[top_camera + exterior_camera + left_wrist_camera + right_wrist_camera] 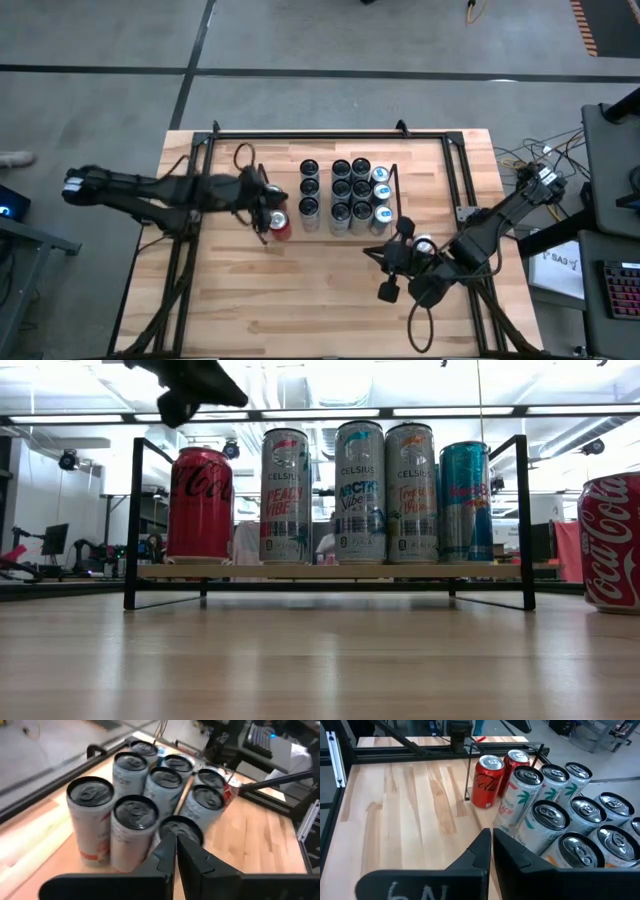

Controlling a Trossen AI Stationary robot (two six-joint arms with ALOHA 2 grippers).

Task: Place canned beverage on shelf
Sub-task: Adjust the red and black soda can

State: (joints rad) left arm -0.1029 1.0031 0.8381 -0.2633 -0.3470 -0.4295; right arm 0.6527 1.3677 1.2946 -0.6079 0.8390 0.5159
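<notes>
Fingers of the left gripper are pressed shut, empty, above the shelf's end by a red cola can. Slim cans are ranked along the shelf. The right gripper, likewise shut, is held over bare table near a second red can.

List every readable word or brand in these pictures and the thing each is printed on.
"Coca-Cola": red can on the wire shelf.
"Coca-Cola": red can on the table at right.
"CELSIUS", "PEACH VIBE": silver can.
"CELSIUS", "ARCTIC Vibe": next silver can.
"CELSIUS": third silver can.
Teal can's print: unreadable.
</notes>
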